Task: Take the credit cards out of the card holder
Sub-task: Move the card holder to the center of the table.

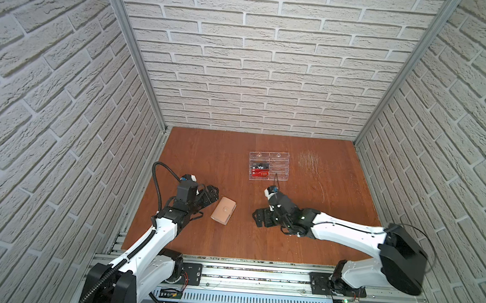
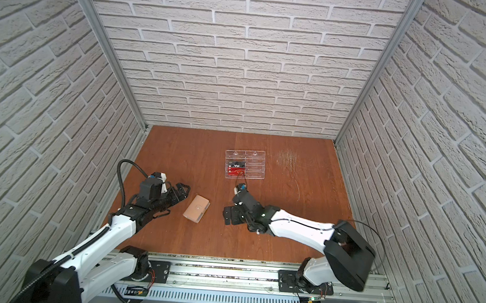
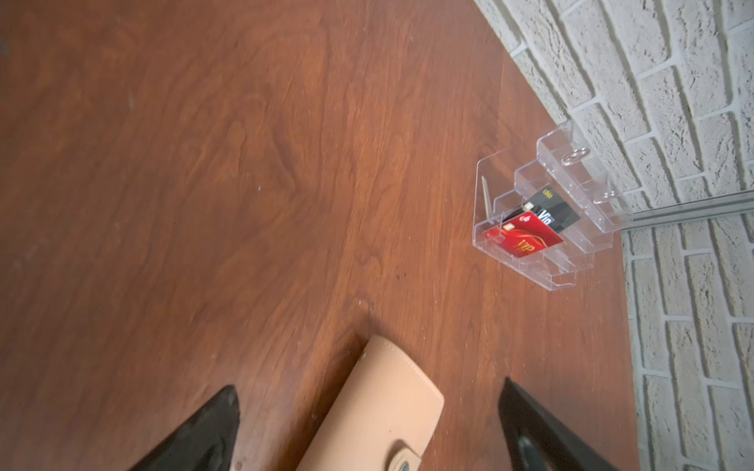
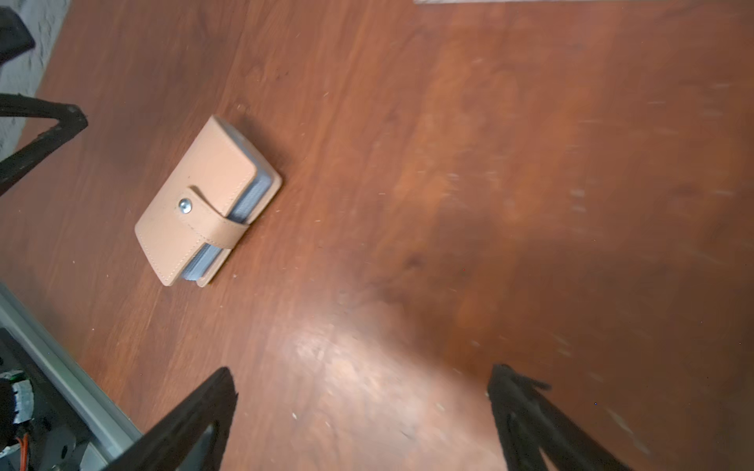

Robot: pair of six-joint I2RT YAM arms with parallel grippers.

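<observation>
The card holder [image 1: 223, 214] [image 2: 196, 208] is a beige-tan wallet lying flat on the wooden table, closed, with its snap tab fastened [image 4: 204, 204]. Bluish-grey sleeves [image 4: 249, 204] show at its open edge. The credit cards are hidden inside. My left gripper [image 1: 211, 201] [image 2: 178, 199] [image 3: 370, 383] is open just left of the holder. In the left wrist view the holder's end [image 3: 379, 407] lies between the spread fingers without touching them. My right gripper [image 1: 256, 219] [image 2: 226, 217] [image 4: 362, 369] is open and empty, low over bare table to the holder's right.
A clear acrylic tiered rack [image 1: 278, 168] [image 2: 254, 164] [image 3: 571, 171] stands behind the right gripper, holding a black VIP card [image 3: 559, 212] and a red VIP card [image 3: 526, 240]. Brick-pattern walls enclose the table on three sides. A metal rail [image 1: 256, 276] runs along the front edge.
</observation>
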